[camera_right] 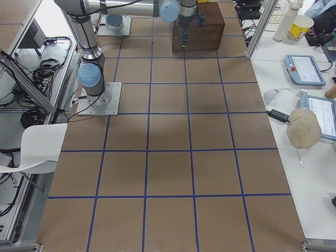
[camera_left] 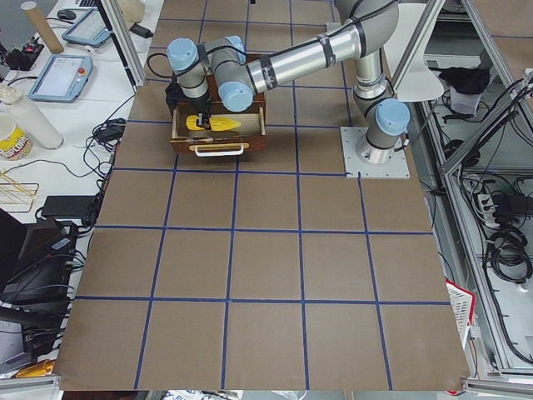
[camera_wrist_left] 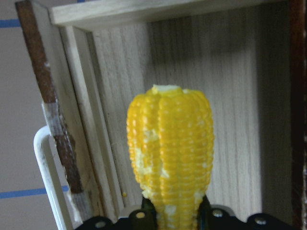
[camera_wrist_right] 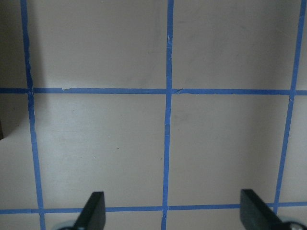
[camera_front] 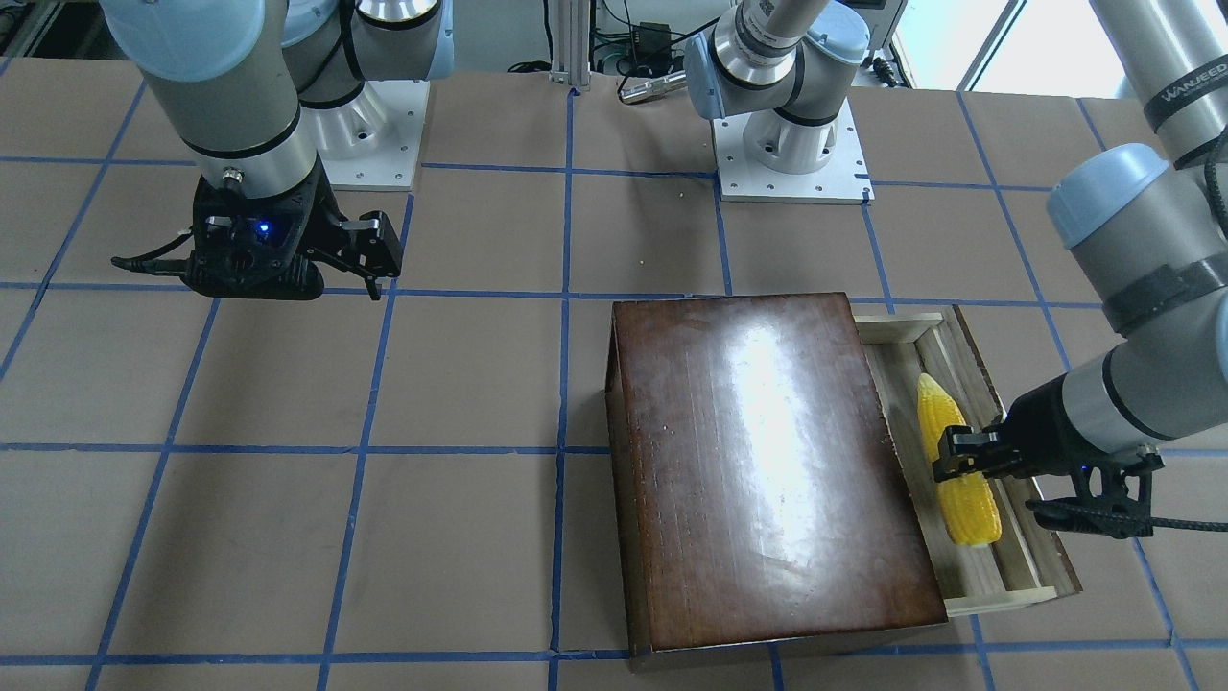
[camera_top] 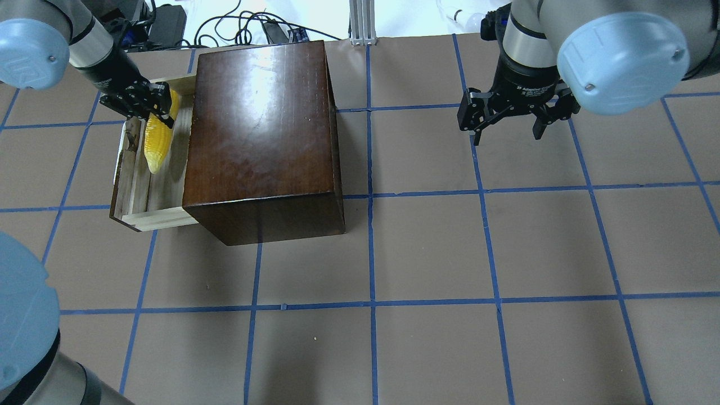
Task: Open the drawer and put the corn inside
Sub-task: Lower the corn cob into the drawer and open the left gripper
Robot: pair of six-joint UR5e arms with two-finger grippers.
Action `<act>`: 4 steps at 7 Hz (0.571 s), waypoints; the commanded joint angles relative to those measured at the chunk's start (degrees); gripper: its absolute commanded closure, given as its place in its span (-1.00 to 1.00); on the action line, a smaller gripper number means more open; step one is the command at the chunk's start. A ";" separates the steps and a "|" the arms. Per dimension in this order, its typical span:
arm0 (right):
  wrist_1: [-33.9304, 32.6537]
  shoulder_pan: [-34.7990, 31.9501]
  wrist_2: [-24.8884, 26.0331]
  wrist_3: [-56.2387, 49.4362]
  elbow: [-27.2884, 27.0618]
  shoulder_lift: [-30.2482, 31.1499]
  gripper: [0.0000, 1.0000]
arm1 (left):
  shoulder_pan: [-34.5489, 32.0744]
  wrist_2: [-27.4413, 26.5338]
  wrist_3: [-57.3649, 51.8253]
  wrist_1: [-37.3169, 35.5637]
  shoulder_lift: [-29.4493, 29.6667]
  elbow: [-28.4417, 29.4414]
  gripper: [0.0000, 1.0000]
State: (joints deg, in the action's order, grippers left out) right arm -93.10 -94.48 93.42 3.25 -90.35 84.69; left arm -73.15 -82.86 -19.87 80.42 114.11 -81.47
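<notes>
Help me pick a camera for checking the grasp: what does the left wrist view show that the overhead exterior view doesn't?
Only the left wrist view shows the corn kernels close up, with fingers pressed against both its sides. Only the overhead view shows the whole dark box and the right gripper, open above the table. Both show the left gripper shut on the corn over the open drawer.

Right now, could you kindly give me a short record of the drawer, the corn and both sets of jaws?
drawer: pulled out of the dark box, on the robot's left
corn: inside the drawer's tray, lengthwise
left jaws: shut on the corn
right jaws: open, empty, over the table
</notes>
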 commanded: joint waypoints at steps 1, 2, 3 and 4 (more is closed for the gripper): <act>0.02 0.00 0.01 0.00 0.00 -0.05 -1.00 | 0.03 1.47 0.96 -1.83 0.85 -1.75 1.00; 0.02 0.00 0.01 0.00 0.00 -0.05 -1.00 | 0.03 1.47 2.45 -1.85 1.03 -1.85 0.92; -0.06 0.00 0.01 0.00 0.00 -0.05 -1.00 | -0.06 1.56 2.55 -1.76 0.94 -1.94 0.72; -0.07 0.00 0.01 0.00 0.00 -0.05 -1.00 | -0.06 1.39 2.55 -1.76 0.94 -1.94 -0.12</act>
State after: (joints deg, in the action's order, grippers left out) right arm -93.13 -94.48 93.43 3.25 -90.35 84.64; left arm -73.18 -81.38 -17.51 78.68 115.03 -83.35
